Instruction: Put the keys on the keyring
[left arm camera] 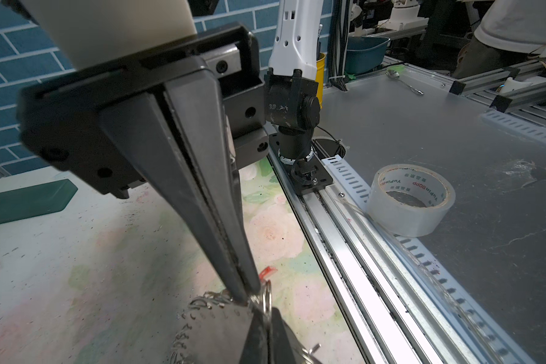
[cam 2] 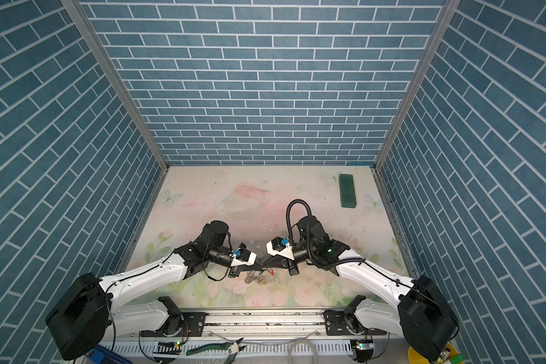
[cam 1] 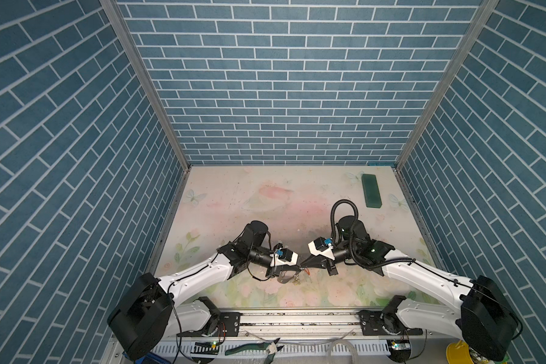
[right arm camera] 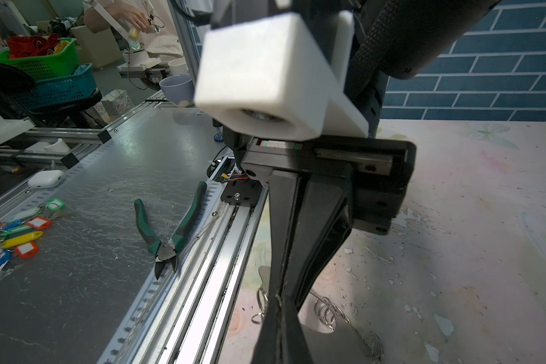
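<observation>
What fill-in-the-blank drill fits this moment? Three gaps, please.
1. The rectangular block on the table is dark ____.
2. The left gripper and right gripper meet tip to tip, both with jaws ____.
3. The key showing beside the tips in the left wrist view has a ____ head.
Missing words: green; shut; red.

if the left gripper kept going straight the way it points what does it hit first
Most likely the right gripper: the left gripper points at it nearly tip to tip, both with jaws shut. The keyring is just beside that line, so depth leaves some doubt.
</observation>
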Robot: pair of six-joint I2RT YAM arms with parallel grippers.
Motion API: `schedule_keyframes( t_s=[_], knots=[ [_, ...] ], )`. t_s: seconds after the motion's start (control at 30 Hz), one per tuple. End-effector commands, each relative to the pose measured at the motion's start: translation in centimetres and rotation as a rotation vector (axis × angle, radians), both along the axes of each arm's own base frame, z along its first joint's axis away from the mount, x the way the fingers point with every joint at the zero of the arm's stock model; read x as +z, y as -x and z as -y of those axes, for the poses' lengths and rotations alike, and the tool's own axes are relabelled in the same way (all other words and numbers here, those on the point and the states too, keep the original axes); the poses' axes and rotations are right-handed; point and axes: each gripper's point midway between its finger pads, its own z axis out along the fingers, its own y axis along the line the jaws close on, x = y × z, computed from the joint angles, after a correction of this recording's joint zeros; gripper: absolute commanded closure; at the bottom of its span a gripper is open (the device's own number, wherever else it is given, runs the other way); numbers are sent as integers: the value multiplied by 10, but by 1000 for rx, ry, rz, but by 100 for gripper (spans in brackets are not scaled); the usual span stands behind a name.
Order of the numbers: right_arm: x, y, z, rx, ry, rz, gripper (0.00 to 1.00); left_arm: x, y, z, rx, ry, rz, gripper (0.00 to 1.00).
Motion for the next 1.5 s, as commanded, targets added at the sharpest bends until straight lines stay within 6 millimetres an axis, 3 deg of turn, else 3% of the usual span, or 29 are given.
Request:
schedule_keyframes(
  t_s=[0.0,0.23,0.63,0.97,1.33,1.47],
  knots=[
    [10,-20,-9,-36,-14,94,100,12,12,2,-56,67,35,100],
    [-5,-32,-12,-98,39,55,100,22,0,6,23,133,56,100],
    [-1,-43,-9,-191,81,47,81,24,-32,9,184,176,38,100],
    [14,-87,1,-469,126,123,65,21,-43,9,242,183,40,100],
    [29,-102,8,-563,127,166,64,19,-56,10,306,192,33,100],
    [37,-86,17,-521,107,208,68,23,-66,6,361,210,35,100]
  ],
)
